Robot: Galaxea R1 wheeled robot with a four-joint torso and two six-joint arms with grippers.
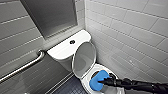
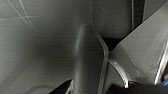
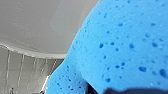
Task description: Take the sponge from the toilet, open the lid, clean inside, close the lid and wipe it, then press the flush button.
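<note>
The white toilet (image 1: 86,81) stands in the corner of a tiled room, and its lid (image 1: 83,58) is raised upright against the tank (image 1: 62,48). A round dark flush button (image 1: 72,42) sits on the tank top. My right gripper (image 1: 104,81) reaches in from the right on a black arm and is shut on the bright blue sponge (image 1: 97,80), held over the open bowl at its rim. In the right wrist view the sponge (image 3: 120,45) looms large and porous, with white ceramic (image 3: 37,27) behind it. The left wrist view looks onto grey curved surfaces close up.
A metal grab bar (image 1: 22,67) runs along the left wall. The white tiled wall (image 1: 130,37) stands close on the toilet's right. A dark tiled floor (image 1: 70,86) lies left of the bowl. A grey panel (image 1: 50,15) hangs above the tank.
</note>
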